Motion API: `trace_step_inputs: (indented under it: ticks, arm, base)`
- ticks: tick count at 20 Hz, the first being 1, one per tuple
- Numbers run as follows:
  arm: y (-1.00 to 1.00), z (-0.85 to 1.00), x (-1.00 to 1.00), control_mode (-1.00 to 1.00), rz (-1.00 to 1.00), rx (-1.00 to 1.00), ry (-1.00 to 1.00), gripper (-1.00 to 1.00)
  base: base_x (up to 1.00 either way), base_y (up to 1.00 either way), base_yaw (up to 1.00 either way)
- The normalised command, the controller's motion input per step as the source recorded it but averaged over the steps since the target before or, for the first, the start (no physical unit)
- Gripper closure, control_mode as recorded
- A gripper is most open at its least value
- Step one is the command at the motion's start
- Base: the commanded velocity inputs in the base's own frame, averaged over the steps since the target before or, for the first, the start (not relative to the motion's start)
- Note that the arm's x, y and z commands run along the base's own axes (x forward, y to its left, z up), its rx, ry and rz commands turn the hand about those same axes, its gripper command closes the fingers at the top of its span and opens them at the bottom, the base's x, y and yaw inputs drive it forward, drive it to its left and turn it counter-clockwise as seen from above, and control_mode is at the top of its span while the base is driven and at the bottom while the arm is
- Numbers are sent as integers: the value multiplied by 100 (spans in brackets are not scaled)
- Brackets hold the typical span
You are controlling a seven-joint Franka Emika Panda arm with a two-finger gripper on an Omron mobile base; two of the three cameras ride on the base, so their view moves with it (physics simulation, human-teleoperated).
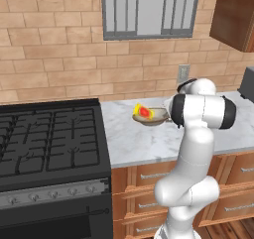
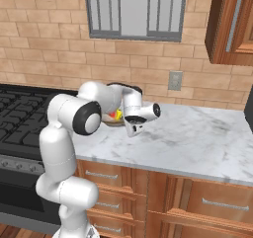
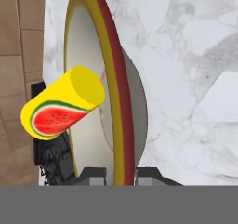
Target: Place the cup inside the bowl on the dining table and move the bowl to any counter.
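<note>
The bowl [image 1: 155, 117] is at the counter [image 1: 144, 144] beside the stove, wide and shallow with a yellow and dark red rim [image 3: 116, 79]. The yellow cup [image 1: 142, 111] lies on its side inside the bowl, its red watermelon mark [image 3: 56, 121] facing out. My gripper [image 3: 120, 174] is shut on the bowl's rim, one fingertip on each side. In the right base view the hand [image 2: 136, 119] sits just right of the bowl [image 2: 112, 122] and cup [image 2: 117, 114]. I cannot tell whether the bowl rests on the marble or hangs just above it.
A black gas stove [image 1: 49, 139] borders the counter on the left. A tan brick wall with an outlet [image 1: 183, 74] runs behind it. Brown drawers [image 2: 197, 202] lie below, and a wooden wall cabinet [image 2: 232, 24] hangs at upper right. Bare marble [image 2: 197, 138] stretches to the right.
</note>
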Motion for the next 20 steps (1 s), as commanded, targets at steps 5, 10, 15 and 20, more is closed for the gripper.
trace_step_inputs:
  ticks: [5, 10, 15, 20]
  arm:
    - [3, -8, 0, -100, 0, 0, 0, 100]
    - [1, -12, 0, -100, 0, 0, 0, 100]
    - [1, -19, 0, -100, 0, 0, 0, 100]
    - [3, -29, 0, -100, 0, -3, 0, 100]
  base:
    - [0, 0, 0]
    - [0, 0, 0]
    - [0, 0, 0]
    - [0, 0, 0]
